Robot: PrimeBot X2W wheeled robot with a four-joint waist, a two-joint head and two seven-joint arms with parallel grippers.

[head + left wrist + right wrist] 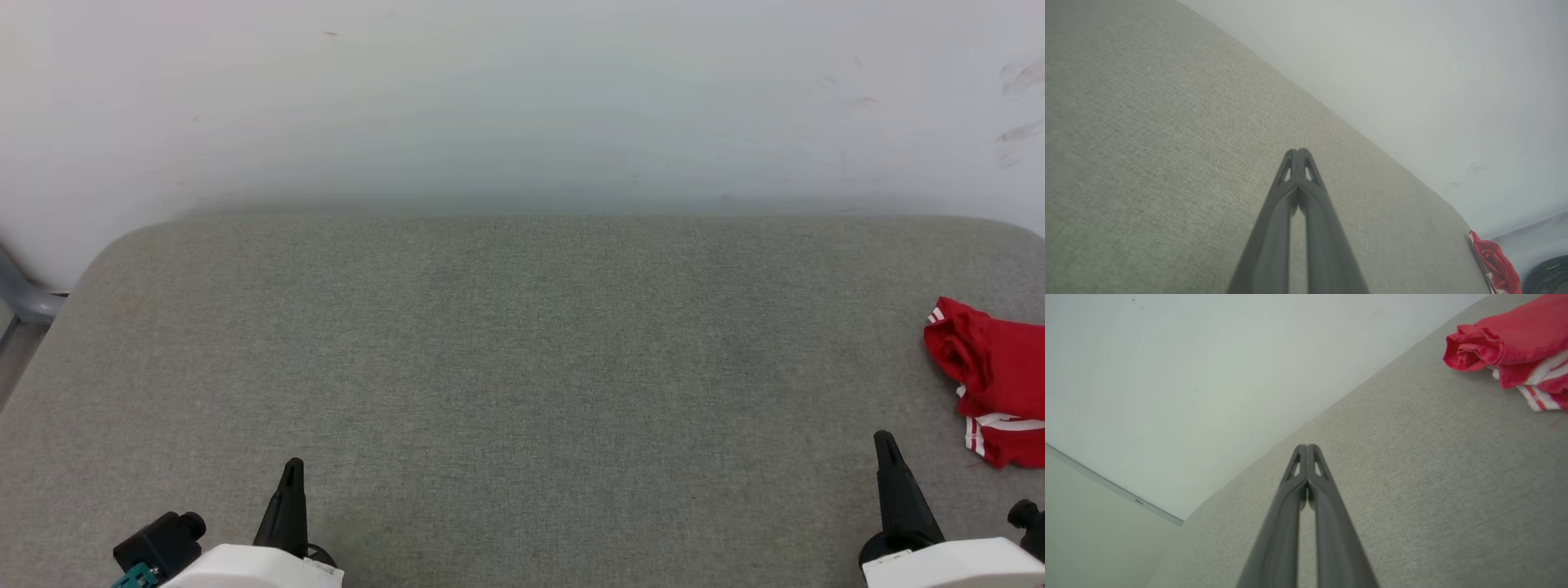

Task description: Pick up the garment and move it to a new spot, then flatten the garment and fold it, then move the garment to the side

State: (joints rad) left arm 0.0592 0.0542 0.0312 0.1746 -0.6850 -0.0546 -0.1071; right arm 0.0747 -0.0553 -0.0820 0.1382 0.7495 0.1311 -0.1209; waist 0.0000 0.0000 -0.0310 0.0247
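Head view: a grey padded table (522,367) carries the red garment (992,376), bunched at its right edge, fitting either a heap awaiting pickup or a loose fold already set aside. Left gripper (292,472) and right gripper (885,445) rest near the front, fingers pinched together, holding nothing.

The desk (522,343) is covered with a grey woven cloth, and its two far corners are rounded. On it lies a red shirt (992,376), crumpled in a heap on the right side of the top, about halfway between the near and far edges. The heap is partly rolled, and white trim with red stripes shows at its nearer part.
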